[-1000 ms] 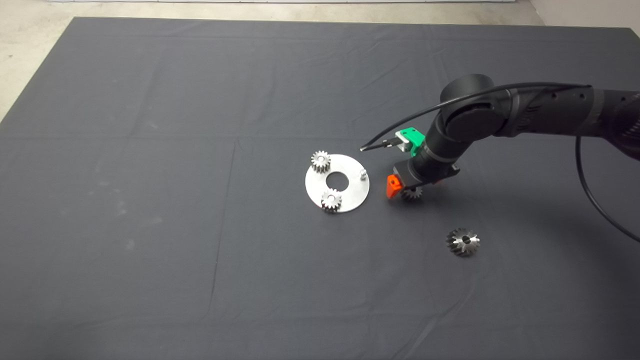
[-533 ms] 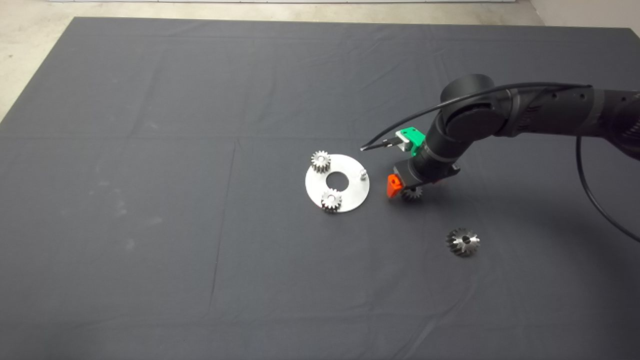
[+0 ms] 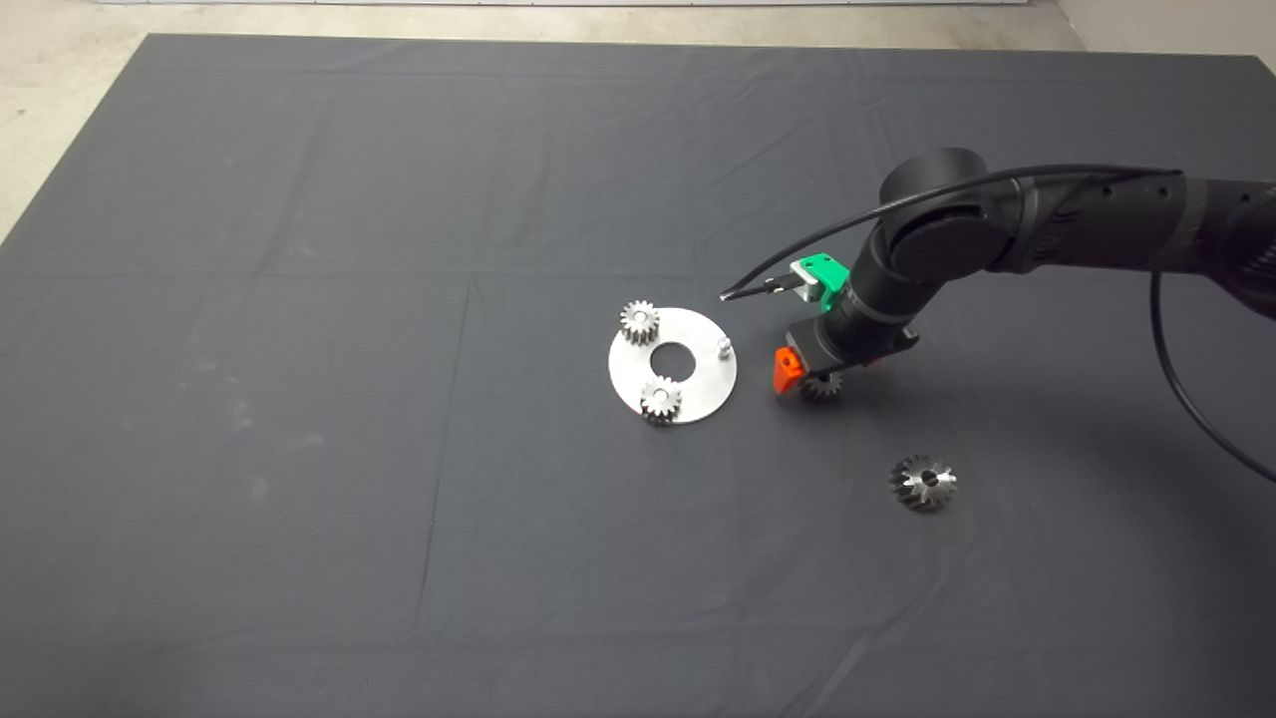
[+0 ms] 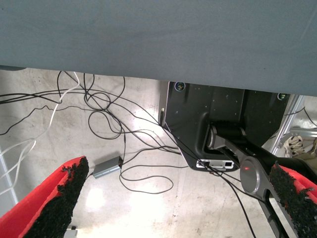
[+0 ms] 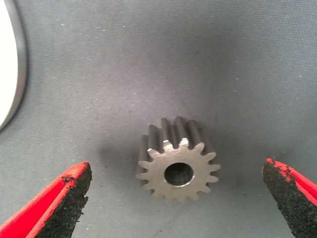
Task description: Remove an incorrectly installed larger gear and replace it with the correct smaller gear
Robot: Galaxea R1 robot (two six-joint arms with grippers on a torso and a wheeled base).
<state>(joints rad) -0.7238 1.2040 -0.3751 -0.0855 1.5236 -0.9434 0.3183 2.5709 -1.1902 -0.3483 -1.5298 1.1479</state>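
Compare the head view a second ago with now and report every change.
Almost nothing changed. The right gripper has stayed low over the smaller gear, fingers open on either side of it, not yet closed; at most the arm shifted a hair. The smaller gear, the larger gear lying on the mat, and the round plate with its two silver gears have not moved.

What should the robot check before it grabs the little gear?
1. Right gripper open: ok, fingers spread wide.
2. Smaller gear between the fingers: ok, roughly centred, untouched.
3. Smaller gear flat on the mat: ok.
4. Empty peg on the round plate: ok, bare.
5. Larger gear out of the way: ok, lying apart on the mat.
6. Left gripper: ok, parked over the floor, open.
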